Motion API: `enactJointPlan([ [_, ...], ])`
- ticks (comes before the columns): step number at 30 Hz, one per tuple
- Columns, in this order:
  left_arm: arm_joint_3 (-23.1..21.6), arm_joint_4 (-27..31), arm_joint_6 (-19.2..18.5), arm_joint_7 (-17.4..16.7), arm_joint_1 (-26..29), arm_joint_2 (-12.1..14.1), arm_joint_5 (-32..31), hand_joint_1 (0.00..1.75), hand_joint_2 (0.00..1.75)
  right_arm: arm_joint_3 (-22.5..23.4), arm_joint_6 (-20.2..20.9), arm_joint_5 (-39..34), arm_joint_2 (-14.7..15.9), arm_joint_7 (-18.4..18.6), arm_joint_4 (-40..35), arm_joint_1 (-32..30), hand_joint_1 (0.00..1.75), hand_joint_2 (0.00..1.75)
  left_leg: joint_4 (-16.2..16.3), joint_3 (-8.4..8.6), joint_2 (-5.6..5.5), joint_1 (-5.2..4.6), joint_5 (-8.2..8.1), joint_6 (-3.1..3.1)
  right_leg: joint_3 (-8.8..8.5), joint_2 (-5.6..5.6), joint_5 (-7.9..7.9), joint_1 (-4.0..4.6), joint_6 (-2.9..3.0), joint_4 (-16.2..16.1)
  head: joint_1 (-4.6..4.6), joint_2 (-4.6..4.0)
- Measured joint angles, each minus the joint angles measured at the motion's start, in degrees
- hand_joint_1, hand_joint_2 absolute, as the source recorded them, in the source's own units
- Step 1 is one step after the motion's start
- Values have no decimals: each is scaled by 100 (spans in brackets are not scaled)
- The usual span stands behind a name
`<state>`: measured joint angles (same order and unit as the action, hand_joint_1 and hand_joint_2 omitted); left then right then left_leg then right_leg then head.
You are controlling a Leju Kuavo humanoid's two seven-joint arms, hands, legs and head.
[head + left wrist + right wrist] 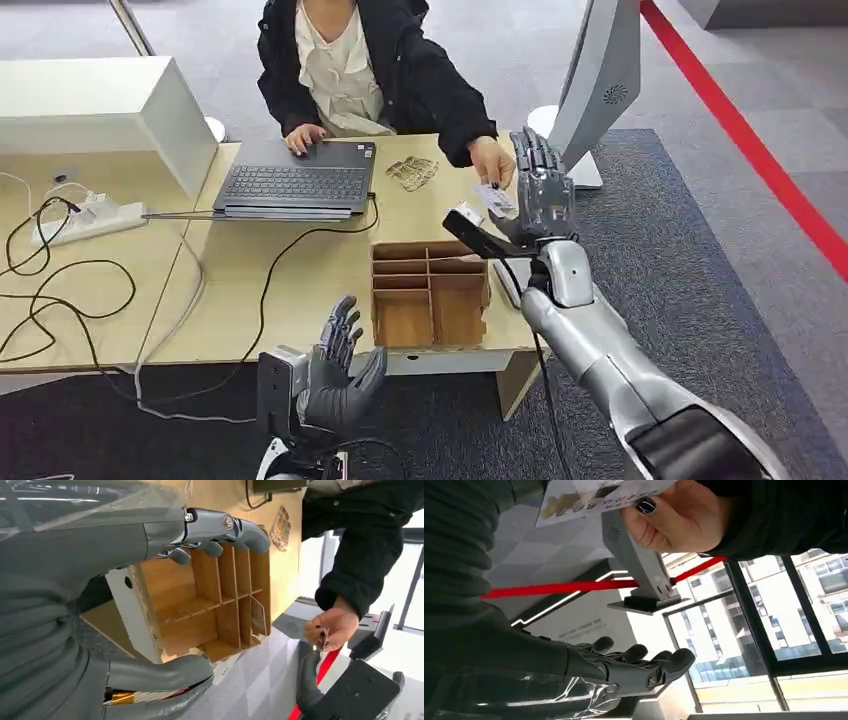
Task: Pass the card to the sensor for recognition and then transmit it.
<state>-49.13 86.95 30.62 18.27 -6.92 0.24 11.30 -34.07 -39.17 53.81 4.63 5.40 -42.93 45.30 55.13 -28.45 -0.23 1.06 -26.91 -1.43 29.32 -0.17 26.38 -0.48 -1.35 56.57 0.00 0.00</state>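
Right hand point(543, 190) is raised over the bench's point(300, 290) far right corner, fingers point(644, 660) extended and apart, nothing grasped.

The card point(495, 199) is pinched in a person's hand point(492, 160) and held just beside the right hand's palm side; contact between card and robot fingers cannot be told. In the right wrist view the card point(599, 497) is seen above the open fingers, gripped by the person's hand point(674, 517) with dark-painted nails.

Left hand point(340, 375) is held low at the bench's near edge, palm sideways, fingers spread and released, nothing held. In the left wrist view its fingers point(220, 527) and thumb are seen on either side of the organiser point(210, 605), apart from it.

The wooden organiser point(430, 295) sits at the near right of the bench, divided into compartments. A laptop point(295, 180) lies open before the person in a dark jacket point(370, 60); the person's other hand rests on its far edge. A small wooden piece point(412, 172) lies between laptop and card. A power strip point(85, 215) and black cables point(60, 290) are spread across the left of the bench. A grey stand point(600, 80) rises beyond the right hand; a red barrier belt point(760, 150) runs past it.
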Motion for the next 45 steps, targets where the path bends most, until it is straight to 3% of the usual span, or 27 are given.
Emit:
enactJointPlan([
  [1, 0, 0, 7, 9, 1, 0, 2, 0, 175, 9, 0, -32, -17, -28, 41, 13, 162, 175, 0, 0, 0, 0, 0, 0, 0, 0, 0, 0, 0, 0, 0, 0],
  [2, 0, 0, 7, 15, 1, 0, 2, 0, 175, 20, 0, -54, -26, -48, 65, 19, 175, 175, 0, 0, 0, 0, 0, 0, 0, 0, 0, 0, 0, 0, 0, 0],
  [29, 7, -162, -114, 166, 7, 0, 70, 0, 175, 133, -2, -997, -79, -627, 306, 52, 175, 175, 2, 1, 1, 0, 0, 0, 1, 1, -1, 0, 0, 0, 0, 0],
  [33, 20, -177, 31, 168, 22, 2, 105, 0, 175, 125, -2, -1432, -48, -631, 109, -60, 175, 175, 2, 3, 1, 0, 0, 0, 1, 1, -1, 0, 0, 0, -2, 0],
  [42, 13, -125, 785, 81, 146, 127, 262, 0, 175, 109, 26, -1893, 402, -19, -1096, -815, 175, 175, 3, 2, 0, 0, -1, 0, 2, 0, 0, -1, 0, -3, 0, 0],
  [43, 4, -107, 840, 76, 158, 142, 267, 0, 0, 116, 26, -1901, 457, 24, -1205, -923, 175, 175, 3, 1, 0, 0, -1, 0, 2, 0, 0, -1, 0, -3, -2, 0],
  [45, -7, -72, 870, 72, 178, 173, 282, 0, 0, 125, 24, -1939, 580, 74, -1445, -1134, 175, 175, 3, 2, 1, 0, -1, 0, 2, 0, 0, -1, 0, -3, -2, 0],
])
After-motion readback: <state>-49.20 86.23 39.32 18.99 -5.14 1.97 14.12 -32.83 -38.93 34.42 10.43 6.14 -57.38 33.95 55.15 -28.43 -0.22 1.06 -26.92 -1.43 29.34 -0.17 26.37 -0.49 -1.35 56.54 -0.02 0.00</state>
